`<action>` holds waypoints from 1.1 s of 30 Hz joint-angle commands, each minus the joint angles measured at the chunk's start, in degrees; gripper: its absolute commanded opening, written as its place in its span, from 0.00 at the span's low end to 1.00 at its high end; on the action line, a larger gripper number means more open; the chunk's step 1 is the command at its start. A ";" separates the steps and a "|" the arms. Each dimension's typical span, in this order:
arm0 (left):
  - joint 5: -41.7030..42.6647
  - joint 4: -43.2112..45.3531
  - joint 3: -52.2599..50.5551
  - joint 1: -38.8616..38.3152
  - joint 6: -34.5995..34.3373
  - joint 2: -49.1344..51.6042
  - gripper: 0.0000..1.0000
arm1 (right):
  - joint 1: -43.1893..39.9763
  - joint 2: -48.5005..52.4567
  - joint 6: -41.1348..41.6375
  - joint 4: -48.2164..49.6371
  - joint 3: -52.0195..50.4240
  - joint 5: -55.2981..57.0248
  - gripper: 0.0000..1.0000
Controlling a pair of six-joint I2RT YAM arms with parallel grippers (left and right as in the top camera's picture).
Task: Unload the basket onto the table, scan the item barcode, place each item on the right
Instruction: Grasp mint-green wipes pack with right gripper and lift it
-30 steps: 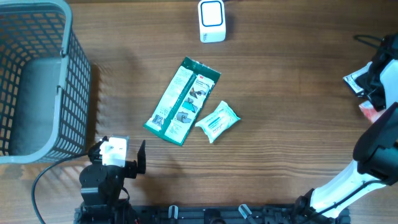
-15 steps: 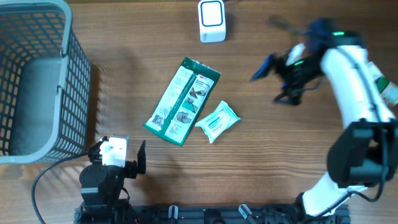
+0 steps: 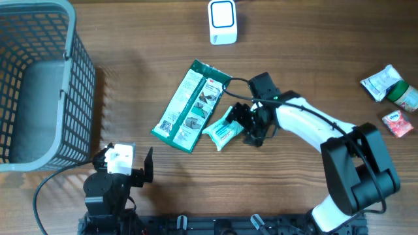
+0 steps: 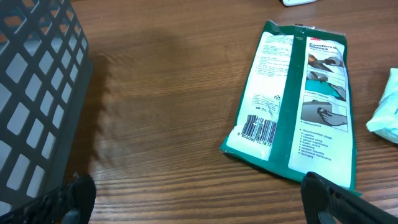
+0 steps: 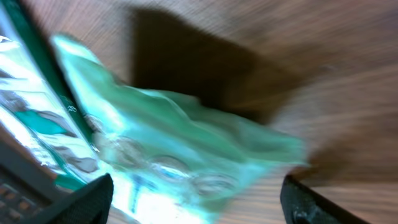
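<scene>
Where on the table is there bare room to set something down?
Bare wood between the basket and the green pack, and between the scanner and the packets at the right edge. Crowded at centre: the right gripper straddles the wipes beside the pack.

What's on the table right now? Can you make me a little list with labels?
Basket: grey, far left
Scanner: small white box, top middle
Green package: flat, in the middle, barcode facing up
Wipes pack: small, just right of the green package
Right claw: open, fingers on either side of the wipes pack
Left claw: open, near the bottom, holding nothing
Small packets: a few, far right
</scene>
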 commanded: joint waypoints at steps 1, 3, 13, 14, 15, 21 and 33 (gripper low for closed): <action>0.48 0.11 -0.04 -0.07 0.66 -0.31 1.00 | 0.83 1.46 4.83 4.66 -3.87 4.72 0.74; 0.48 0.13 -0.04 -0.07 0.66 -0.31 1.00 | 1.14 1.46 6.64 4.83 -4.07 7.30 0.47; 0.48 0.13 -0.04 -0.07 0.68 -0.31 1.00 | 0.17 -4.72 4.66 3.43 -1.99 -2.80 0.06; 0.48 0.13 -0.04 -0.07 0.66 -0.31 1.00 | -0.50 -6.43 4.90 3.89 -1.88 -8.24 0.14; 0.48 0.07 -0.04 -0.07 0.66 -0.24 1.00 | -1.14 -7.76 4.90 4.24 -1.88 -13.25 0.18; 0.48 -0.07 -0.04 -0.07 0.68 -0.22 1.00 | -2.16 -9.90 13.73 4.37 -1.95 -42.95 0.04; 0.48 -0.07 -0.04 -0.07 0.66 -0.22 1.00 | -2.29 -9.90 29.53 18.53 -1.95 -49.37 0.04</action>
